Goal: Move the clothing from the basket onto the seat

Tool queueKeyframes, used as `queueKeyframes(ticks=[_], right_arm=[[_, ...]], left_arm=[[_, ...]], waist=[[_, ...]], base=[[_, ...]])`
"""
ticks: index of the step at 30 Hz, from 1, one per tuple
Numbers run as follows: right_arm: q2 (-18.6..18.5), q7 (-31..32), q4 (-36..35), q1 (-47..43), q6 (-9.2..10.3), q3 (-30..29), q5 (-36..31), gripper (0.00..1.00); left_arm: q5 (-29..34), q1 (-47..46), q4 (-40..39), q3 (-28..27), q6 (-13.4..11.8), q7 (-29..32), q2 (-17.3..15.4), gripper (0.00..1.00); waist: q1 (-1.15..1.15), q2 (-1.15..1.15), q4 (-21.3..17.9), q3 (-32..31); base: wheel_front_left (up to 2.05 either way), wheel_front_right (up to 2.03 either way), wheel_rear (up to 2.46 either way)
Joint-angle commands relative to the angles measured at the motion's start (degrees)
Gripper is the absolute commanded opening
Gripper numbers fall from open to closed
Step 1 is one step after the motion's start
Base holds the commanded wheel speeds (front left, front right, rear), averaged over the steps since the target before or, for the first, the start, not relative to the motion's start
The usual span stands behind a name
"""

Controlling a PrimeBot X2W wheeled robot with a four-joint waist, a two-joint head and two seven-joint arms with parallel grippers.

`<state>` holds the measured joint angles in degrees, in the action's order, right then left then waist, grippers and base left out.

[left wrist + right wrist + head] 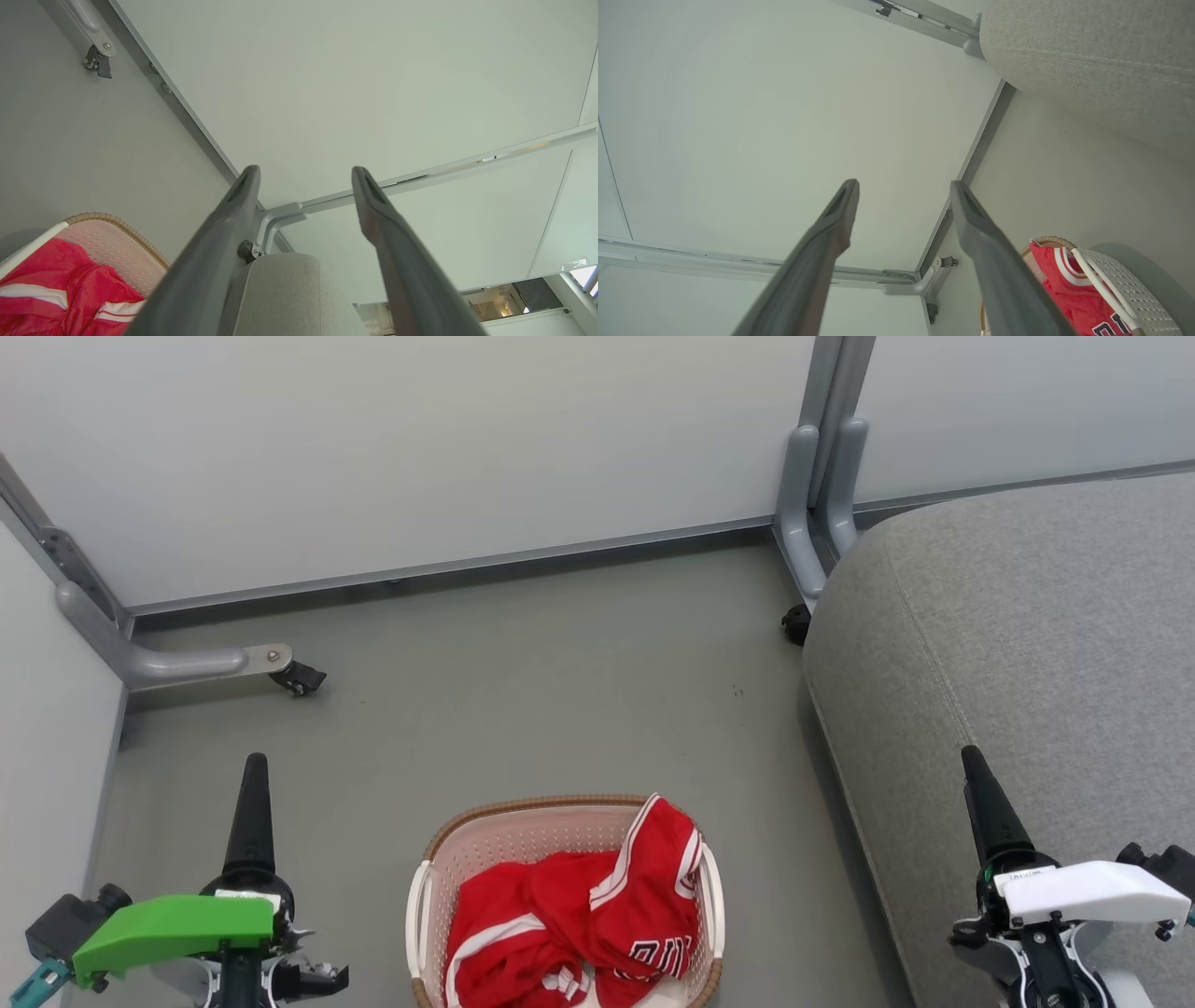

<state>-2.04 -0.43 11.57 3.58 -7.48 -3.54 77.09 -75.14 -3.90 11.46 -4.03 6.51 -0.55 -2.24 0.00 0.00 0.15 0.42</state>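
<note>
The cream basket (523,805) with its brown rim stands on the floor at the bottom centre of the head view. The red clothing (579,915) with white stripe trim lies crumpled inside it, one fold draped over the right rim. The grey seat (1027,644) takes up the right side. My left gripper (254,775) hangs left of the basket, above the floor. Over the seat's near edge, my right gripper (976,770) points forward. In the wrist views the left gripper (306,172) and the right gripper (903,186) are both open and hold nothing. The basket (117,224) and clothing (60,284) sit at the lower left of the left wrist view.
White partition panels (420,448) close off the back and left. Their grey metal feet carry black casters (299,679) at the left and another caster (795,623) beside the seat's far corner. Grey floor (560,691) lies between the basket and the panels.
</note>
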Motion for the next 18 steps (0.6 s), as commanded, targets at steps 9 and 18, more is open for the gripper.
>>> queueKeyframes(ticks=[9, 18], right_arm=[[-0.52, -2.4, -3.34, 1.03, -0.01, 2.02, -10.8, 1.0], [-0.6, -4.18, -4.95, 1.05, -0.02, 3.86, -20.88, 1.0]], left_arm=[[12.28, -1.53, -3.27, 2.41, -1.69, -2.29, -0.42, 1.0], [23.33, -1.7, -3.68, 5.28, -3.61, -4.06, -0.48, 1.0]], waist=[[0.0, 0.0, 0.08, 0.13], [0.0, 0.0, 0.24, 0.23]], base=[[0.0, 0.0, 0.0], [0.0, 0.0, 0.0]])
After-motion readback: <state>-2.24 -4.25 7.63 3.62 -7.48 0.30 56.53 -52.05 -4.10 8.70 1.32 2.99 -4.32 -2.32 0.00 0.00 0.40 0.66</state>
